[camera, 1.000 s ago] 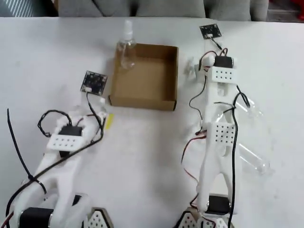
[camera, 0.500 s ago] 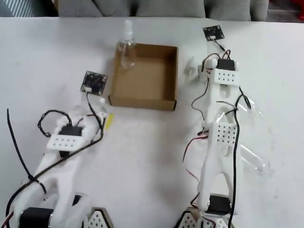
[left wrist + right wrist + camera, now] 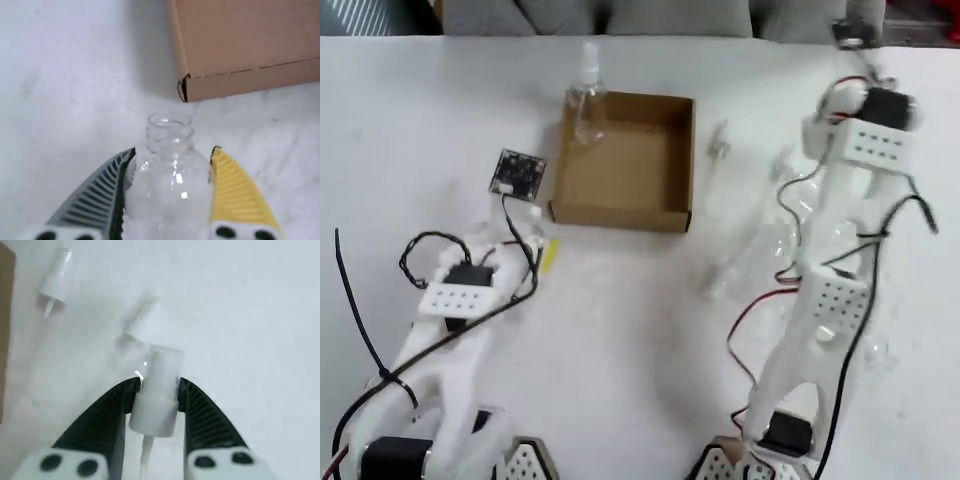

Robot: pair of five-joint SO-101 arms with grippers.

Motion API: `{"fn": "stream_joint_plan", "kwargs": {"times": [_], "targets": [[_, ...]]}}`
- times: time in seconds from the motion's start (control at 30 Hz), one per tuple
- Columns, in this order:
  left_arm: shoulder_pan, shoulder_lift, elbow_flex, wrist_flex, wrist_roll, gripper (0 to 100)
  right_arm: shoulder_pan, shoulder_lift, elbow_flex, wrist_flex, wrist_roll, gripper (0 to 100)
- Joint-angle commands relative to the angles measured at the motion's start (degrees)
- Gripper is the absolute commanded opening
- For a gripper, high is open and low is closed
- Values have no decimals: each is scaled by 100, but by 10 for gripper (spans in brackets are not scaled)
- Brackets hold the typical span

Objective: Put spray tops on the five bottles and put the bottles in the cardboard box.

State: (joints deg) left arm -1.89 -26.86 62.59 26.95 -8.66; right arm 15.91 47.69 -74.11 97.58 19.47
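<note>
**Right arm swings out with a spray top in its grip**

Within the last second the right arm has swung from beside the cardboard box (image 3: 620,215) toward the far right of the surface (image 3: 620,340); the left arm has not moved. The right wrist view tells what the high view cannot: the right end effector (image 3: 156,385) is clamped on a white spray top (image 3: 154,400), with a loose top (image 3: 56,277) lying beyond. The left end effector (image 3: 172,152) grips an uncapped bottle (image 3: 170,175) near the box corner, so capping looks next. A capped bottle (image 3: 585,100) stands at the box's far left corner.
</note>
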Motion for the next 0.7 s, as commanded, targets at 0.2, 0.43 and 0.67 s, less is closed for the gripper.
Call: {"fn": "stream_joint_plan", "kwargs": {"times": [0.2,0.43,0.67], "targets": [[-31,-242,-62,-158,62,20,734,-2774,2426,189,-9,16],[251,-277,-70,-158,88,20,277,-5130,4360,145,-18,16],[611,-1042,-158,-105,114,20,-593,-6659,4923,-268,-26,16]]}}
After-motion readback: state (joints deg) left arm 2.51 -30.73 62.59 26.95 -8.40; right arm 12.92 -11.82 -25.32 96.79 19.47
